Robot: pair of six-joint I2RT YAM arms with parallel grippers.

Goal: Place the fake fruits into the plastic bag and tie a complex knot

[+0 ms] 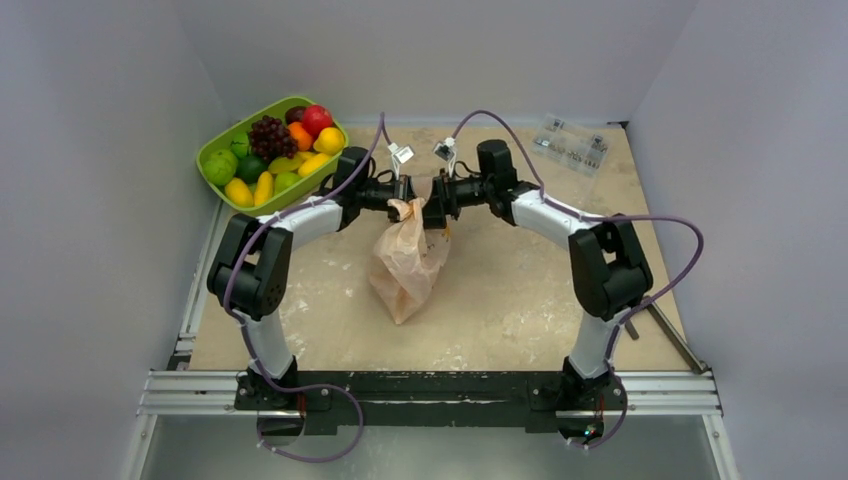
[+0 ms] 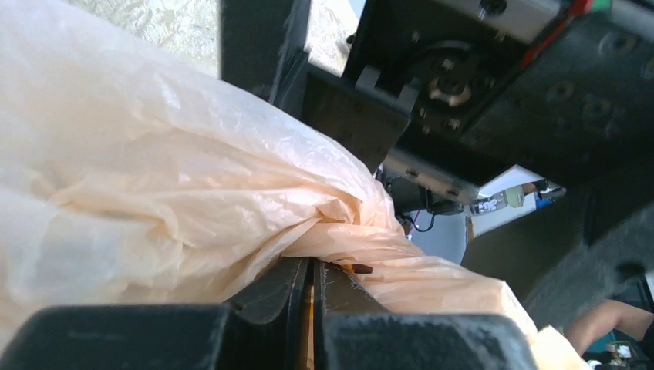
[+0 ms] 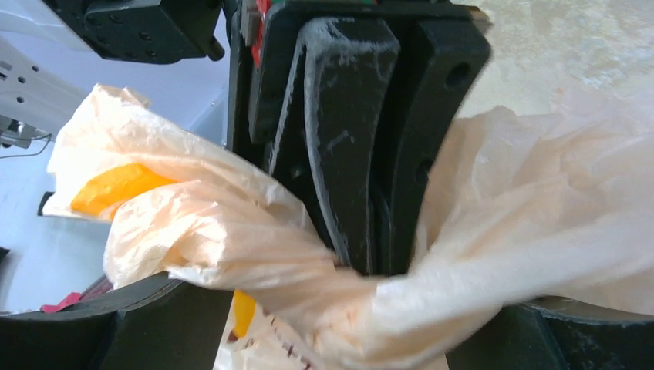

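The plastic bag (image 1: 408, 265), thin, crinkled and peach-coloured with orange prints (image 3: 116, 189), lies at the centre of the desk (image 1: 520, 300). Its body trails toward 6 o'clock and its gathered top is raised toward 12 o'clock, where both arms meet over it. The left tool (image 1: 403, 209) is clenched on that top: in its wrist view its two black fingers (image 2: 293, 297) press together with a fold of film pinched between them. The right tool (image 1: 436, 203) sits just at 3 o'clock of the left one and is released. Its own fingers (image 3: 146, 327) stand wide apart at the lower corners of its view, and the bag's bunched neck runs between them unpinched. What the bag holds cannot be told. The fake fruits (image 1: 285, 150) that show lie heaped in a lime-green oval tray (image 1: 232, 128) at 10 o'clock of the bag, near the desk's far left corner. Among them is a dark purple grape bunch (image 1: 270, 135), with red, orange, yellow and green pieces around it. A few small clear packets (image 1: 572, 147) lie at 1 o'clock, near the far right corner.
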